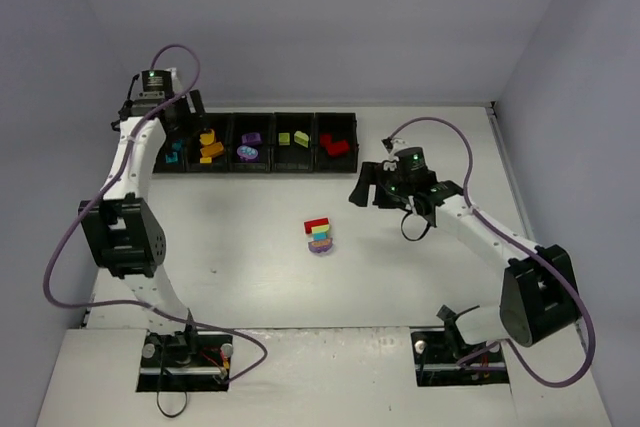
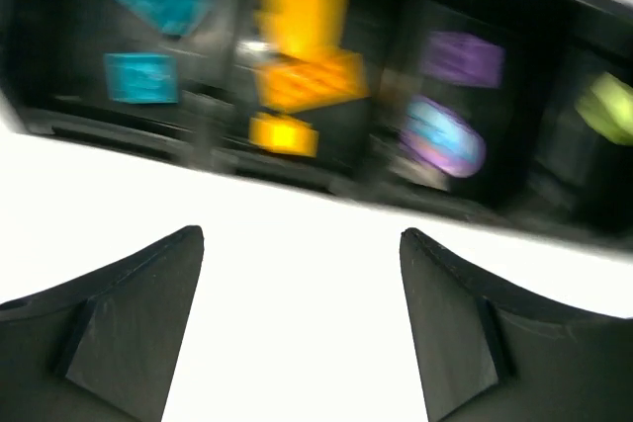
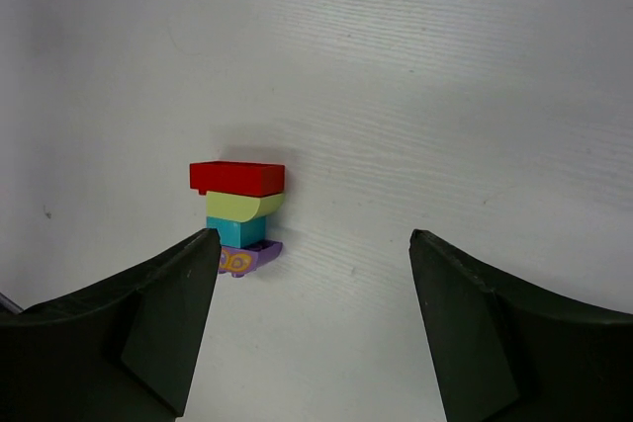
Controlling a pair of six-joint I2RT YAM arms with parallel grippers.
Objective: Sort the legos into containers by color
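glossy plastic legos [image 3: 242,207], matt black plastic containers [image 1: 273,142], smooth table [image 1: 250,277]

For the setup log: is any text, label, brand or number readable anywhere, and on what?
No readable text anywhere.
On the purple brick at the end of the stack: an orange printed swirl, no letters.
On the containers: no label seen; the left wrist view is too blurred to tell.

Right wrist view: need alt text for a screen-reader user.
A small stack of legos, red, then lime green, then teal, then purple, lies on its side on a white table. The right claw is open and empty in the foreground, the stack left of centre.
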